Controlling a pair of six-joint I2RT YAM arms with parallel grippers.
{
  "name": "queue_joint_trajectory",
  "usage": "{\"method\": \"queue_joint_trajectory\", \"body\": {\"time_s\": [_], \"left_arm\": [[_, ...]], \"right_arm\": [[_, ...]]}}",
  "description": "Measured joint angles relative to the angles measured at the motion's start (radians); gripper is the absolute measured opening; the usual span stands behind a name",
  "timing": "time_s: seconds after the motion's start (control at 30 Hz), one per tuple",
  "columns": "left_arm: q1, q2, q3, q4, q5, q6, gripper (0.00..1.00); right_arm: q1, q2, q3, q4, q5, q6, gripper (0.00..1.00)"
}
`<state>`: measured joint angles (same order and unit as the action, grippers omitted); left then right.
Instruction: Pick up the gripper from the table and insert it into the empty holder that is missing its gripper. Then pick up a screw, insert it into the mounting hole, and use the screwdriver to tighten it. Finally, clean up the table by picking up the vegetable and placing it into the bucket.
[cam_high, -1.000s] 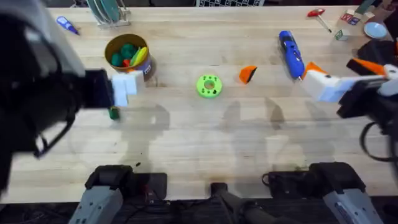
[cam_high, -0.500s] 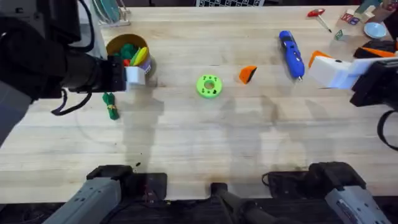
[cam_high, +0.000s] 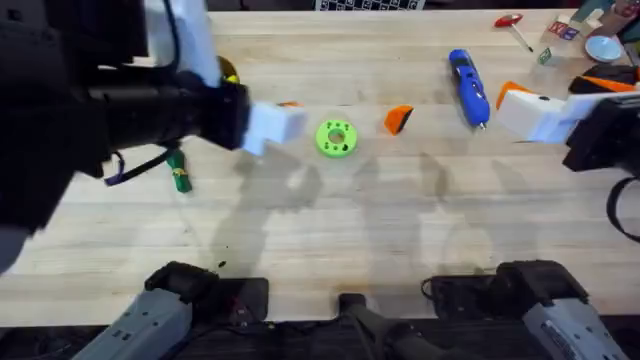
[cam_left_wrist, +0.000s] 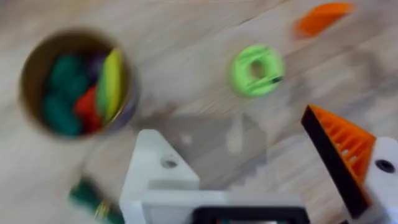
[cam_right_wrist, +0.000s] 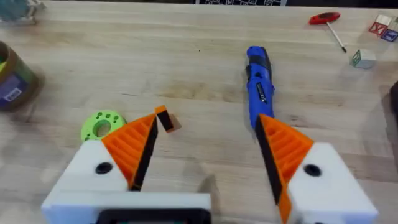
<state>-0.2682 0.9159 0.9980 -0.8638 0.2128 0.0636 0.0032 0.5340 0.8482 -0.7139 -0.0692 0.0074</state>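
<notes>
The gripper, a small orange wedge (cam_high: 398, 119) (cam_left_wrist: 323, 17) (cam_right_wrist: 166, 119), lies on the table right of a lime-green disc (cam_high: 336, 138). My left gripper (cam_high: 285, 112) (cam_left_wrist: 249, 143) hovers open just left of that disc. One of its fingers carries an orange tip (cam_left_wrist: 345, 155); the other is the empty holder (cam_left_wrist: 158, 177), bare white with a hole. The blue screwdriver (cam_high: 467, 88) (cam_right_wrist: 260, 84) lies at the back right. My right gripper (cam_high: 550, 90) (cam_right_wrist: 208, 134) hangs open beside it, holding nothing. The vegetable (cam_high: 179, 175) lies at the left. The bucket (cam_left_wrist: 74, 84) holds toy food.
A red-handled tool (cam_high: 510, 22) (cam_right_wrist: 328, 22) and small boxes (cam_high: 560, 35) sit at the far right corner. The left arm's dark bulk (cam_high: 90, 110) covers the table's left side and most of the bucket in the overhead view.
The left arm has swung right, from beside the bucket to just left of the green disc. The right gripper drew back to the right a second ago and has held still since.
</notes>
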Motion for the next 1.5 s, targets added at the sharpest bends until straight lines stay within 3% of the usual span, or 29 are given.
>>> {"method": "queue_joint_trajectory", "body": {"time_s": [0.17, 0.27, 0.37, 0.67, 1.03, 1.17, 1.5], "left_arm": [[-0.186, -0.026, 0.001, 0.189, 0.089, 0.011, 0.986], [-0.242, -0.026, 0.001, 0.299, 0.111, 0.012, 0.986], [-0.269, -0.026, 0.006, 0.327, 0.13, 0.01, 0.985], [-0.274, -0.026, 0.006, 0.321, 0.135, 0.008, 0.985], [-0.274, -0.014, -0.012, 0.426, 0.123, 0.088, 0.985], [-0.274, -0.107, -0.129, 0.551, 0.116, 0.095, 0.985], [-0.274, -0.403, -0.601, 0.984, 0.112, 0.082, 0.986]], "right_arm": [[0.0, 0.0, 0.0, 0.0, 0.0, 0.0, 0.947], [0.0, 0.0, 0.0, 0.0, 0.0, 0.0, 0.947], [0.0, 0.0, 0.0, 0.0, 0.0, 0.0, 0.947], [0.0, 0.0, 0.0, 0.0, 0.0, 0.0, 0.947], [0.0, 0.0, 0.0, 0.0, 0.0, 0.0, 0.947], [0.0, 0.0, 0.0, 0.0, 0.0, 0.0, 0.948], [0.0, 0.0, 0.0, 0.0, 0.0, 0.0, 0.948]]}}
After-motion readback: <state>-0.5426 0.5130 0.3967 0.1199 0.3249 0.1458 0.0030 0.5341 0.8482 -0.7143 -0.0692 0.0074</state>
